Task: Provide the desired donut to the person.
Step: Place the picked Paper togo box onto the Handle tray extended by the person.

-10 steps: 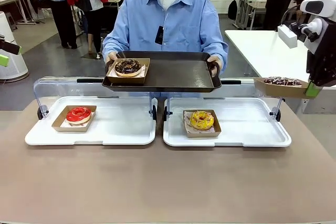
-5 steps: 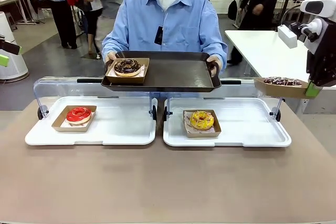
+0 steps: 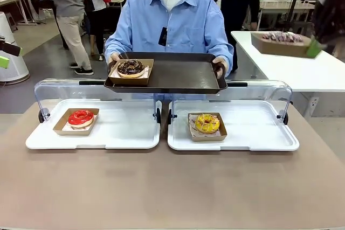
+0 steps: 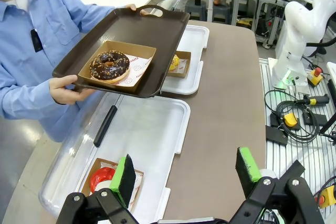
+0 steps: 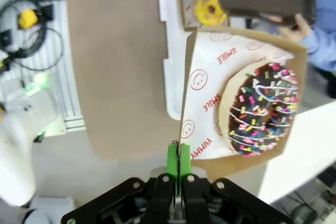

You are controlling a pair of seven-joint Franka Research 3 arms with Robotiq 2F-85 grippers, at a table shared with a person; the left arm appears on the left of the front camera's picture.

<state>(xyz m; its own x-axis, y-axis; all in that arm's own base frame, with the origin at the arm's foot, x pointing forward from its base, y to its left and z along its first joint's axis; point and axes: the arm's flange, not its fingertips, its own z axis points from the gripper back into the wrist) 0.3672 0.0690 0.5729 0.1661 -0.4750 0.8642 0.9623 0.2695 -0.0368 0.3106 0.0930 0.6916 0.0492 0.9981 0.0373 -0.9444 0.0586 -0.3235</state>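
Two arms: right pincer (image 5: 178,157) raised high, pinching sprinkle-donut box (image 5: 210,98) rim (level); left pincer (image 4: 186,174) agape.

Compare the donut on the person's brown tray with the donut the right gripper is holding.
The tray donut has chocolate icing with pale nut-like bits; the held donut has chocolate icing with white drizzle and coloured sprinkles. The tray donut's box rests flat on the brown tray in the person's hands; the held donut's box hangs in the air, its rim pinched by the right gripper. Both sit in brown cardboard boxes on printed paper.
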